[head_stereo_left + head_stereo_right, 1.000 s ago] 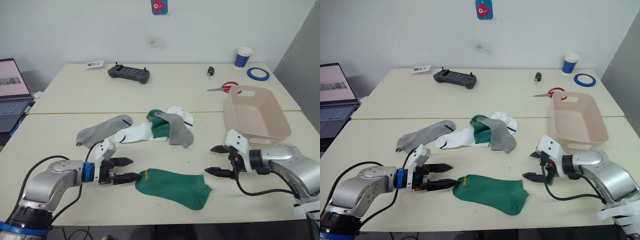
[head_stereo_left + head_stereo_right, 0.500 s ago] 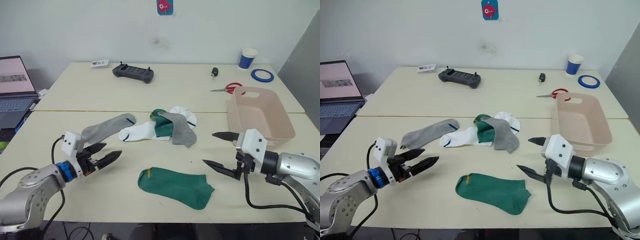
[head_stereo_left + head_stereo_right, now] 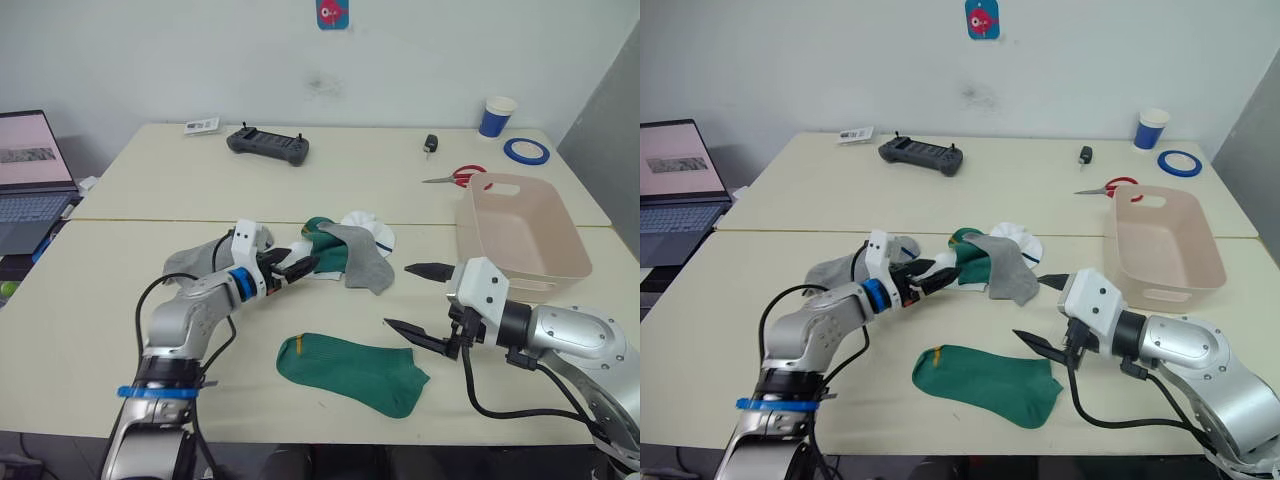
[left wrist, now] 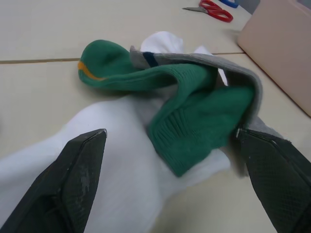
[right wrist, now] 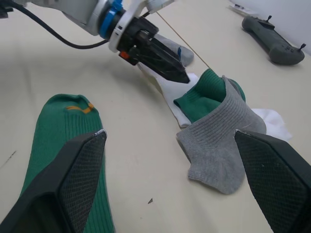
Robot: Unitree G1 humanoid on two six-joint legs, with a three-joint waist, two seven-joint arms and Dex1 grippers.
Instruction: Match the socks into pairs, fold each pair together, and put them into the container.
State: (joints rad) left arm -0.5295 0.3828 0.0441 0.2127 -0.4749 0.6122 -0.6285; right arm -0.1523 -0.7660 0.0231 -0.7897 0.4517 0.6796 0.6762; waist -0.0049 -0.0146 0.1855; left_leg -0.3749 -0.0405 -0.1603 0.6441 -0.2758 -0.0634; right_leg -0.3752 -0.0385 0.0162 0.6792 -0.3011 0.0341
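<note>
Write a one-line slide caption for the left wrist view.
Open left hand poised over the sock pile, where a dark green sock lies across a white sock under a grey sock.

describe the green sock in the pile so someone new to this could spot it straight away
On the near table, a heap of socks lies left of the pink tub. The green sock sits in the middle, over a white sock and under a grey sock, the heap's only green one.
</note>
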